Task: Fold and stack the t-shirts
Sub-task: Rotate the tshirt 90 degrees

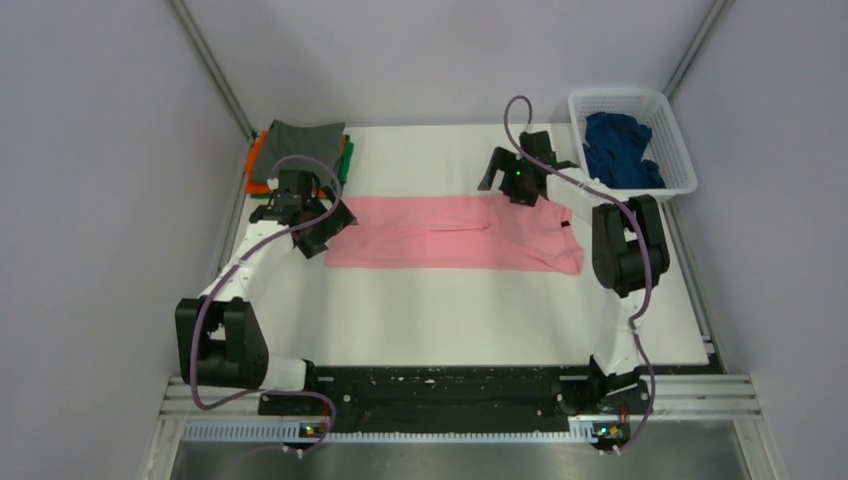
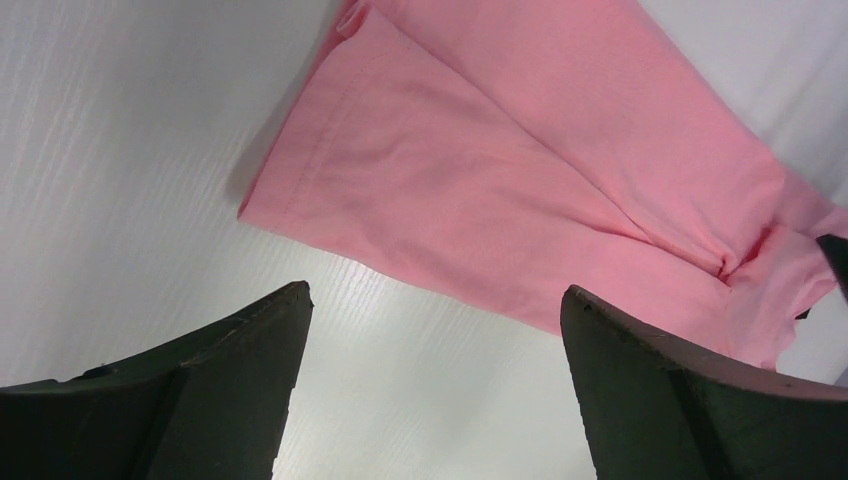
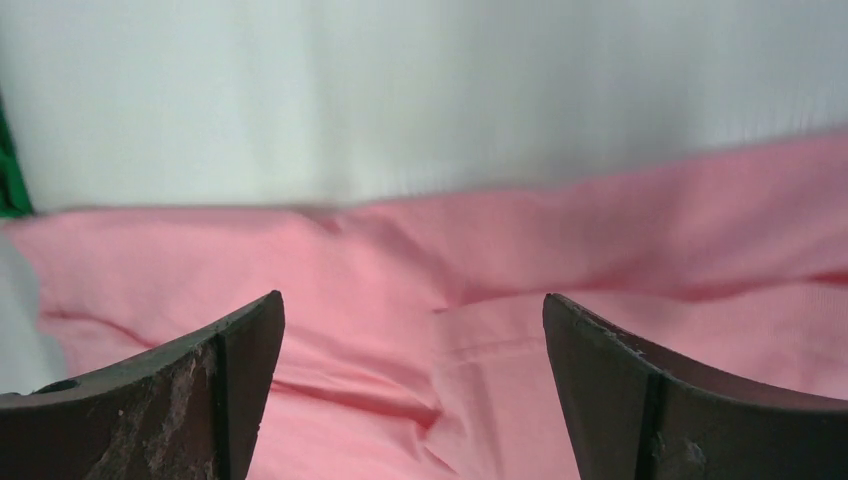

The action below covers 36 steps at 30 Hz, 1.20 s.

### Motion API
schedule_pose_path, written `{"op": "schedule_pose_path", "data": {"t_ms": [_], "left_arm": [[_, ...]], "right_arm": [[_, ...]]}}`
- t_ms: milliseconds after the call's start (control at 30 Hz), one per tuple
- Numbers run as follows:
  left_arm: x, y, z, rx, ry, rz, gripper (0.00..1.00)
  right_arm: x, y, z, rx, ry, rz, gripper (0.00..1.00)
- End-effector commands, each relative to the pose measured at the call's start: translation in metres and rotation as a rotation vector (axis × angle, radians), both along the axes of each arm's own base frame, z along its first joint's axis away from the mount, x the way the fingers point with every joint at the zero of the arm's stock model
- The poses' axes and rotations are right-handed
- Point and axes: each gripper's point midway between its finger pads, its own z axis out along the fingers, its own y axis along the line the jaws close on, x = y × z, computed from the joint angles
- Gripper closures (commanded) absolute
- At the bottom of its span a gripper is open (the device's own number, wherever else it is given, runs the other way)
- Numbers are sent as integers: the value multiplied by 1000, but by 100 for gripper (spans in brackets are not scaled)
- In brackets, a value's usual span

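I see the white table (image 1: 450, 320) fill most of the top view. Across its middle lies the pink t-shirt (image 1: 450, 232), folded into a long flat band that runs from the left side to the right side. A sleeve sticks out at its right end.

At the far right corner, on the table, stands the white basket (image 1: 668, 104). The navy t-shirt (image 1: 615, 150) lies crumpled inside it. At the far left corner of the table there is a small stack: the grey t-shirt (image 1: 305, 140) is on top, the orange t-shirt (image 1: 255, 165) shows at the left edge below it, and the green t-shirt (image 1: 346, 160) shows at the right edge.

The left gripper (image 2: 435, 300) hangs over the left end of the pink band. Its fingers are spread wide, with only bare table and the shirt edge visible between them, and they hold nothing. The right gripper (image 3: 412, 300) is over the far edge of the pink t-shirt, near its right end. Its jaws are also spread wide, with pink cloth below them, and nothing is pinched.
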Motion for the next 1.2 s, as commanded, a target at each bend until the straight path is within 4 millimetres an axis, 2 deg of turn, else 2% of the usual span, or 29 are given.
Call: {"op": "schedule_pose_path", "data": {"t_ms": [0,100,167,267,400,467,533,600,667,767,900,1000,1167], "left_arm": [[4,1,21,16,-68,-24,1],[11,-9,22,-8,-78,-55,1],[21,-22,22,-29,-94,-97,1],[49,-57,28,-60,-133,-229,1],[93,-104,20,-94,-117,-383,1],[111,-118,3,-118,-81,-418,1],[124,-122,-18,-112,-47,-415,1],[125,-121,-42,-98,21,-404,1],[121,-118,-59,-72,55,-390,1],[95,-110,-81,-48,144,-359,1],[36,-121,-92,-56,210,-357,1],[-20,-147,-96,-102,249,-365,1],[-108,-215,-90,-355,289,-322,1]], "right_arm": [[40,12,49,-5,-128,-18,2],[25,-6,44,-78,-101,-42,2],[6,-21,38,-126,-82,-68,2],[-32,-42,31,-168,-49,-112,1],[-85,-58,11,-163,11,-154,1],[-99,-64,0,-163,32,-170,1],[-105,-65,-12,-151,56,-174,1],[-106,-66,-24,-148,92,-174,1],[-95,-68,-30,-146,98,-185,1],[-70,-69,-33,-141,92,-182,1],[-27,-65,-31,-165,50,-80,1],[14,-50,-32,-159,6,15,1],[74,-18,-49,-88,-31,110,1]]}}
